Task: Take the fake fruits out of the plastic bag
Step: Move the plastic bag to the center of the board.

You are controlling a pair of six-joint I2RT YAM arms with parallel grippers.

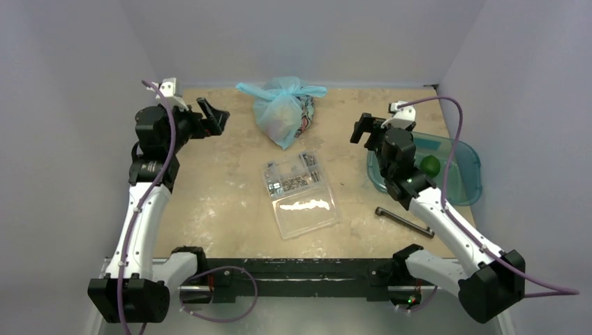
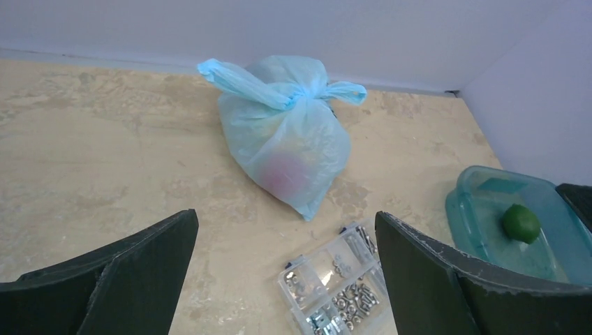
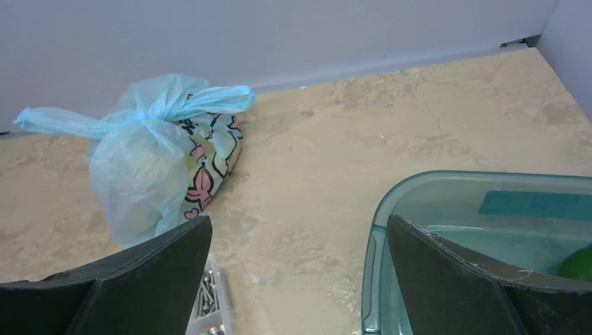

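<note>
The light-blue plastic bag (image 1: 283,112) stands knotted at the back middle of the table, its pink cartoon panel facing right; it also shows in the left wrist view (image 2: 283,136) and the right wrist view (image 3: 157,160). A reddish fruit shows dimly through its skin. One green fruit (image 1: 430,165) lies in the teal tray (image 1: 469,176), also seen in the left wrist view (image 2: 521,223). My left gripper (image 1: 216,115) is open and empty, left of the bag. My right gripper (image 1: 364,130) is open and empty, right of the bag, by the tray's left rim.
A clear plastic box (image 1: 300,195) of screws and nuts lies in the middle, in front of the bag. A dark metal tool (image 1: 403,221) lies in front of the tray. Walls close off the back and both sides.
</note>
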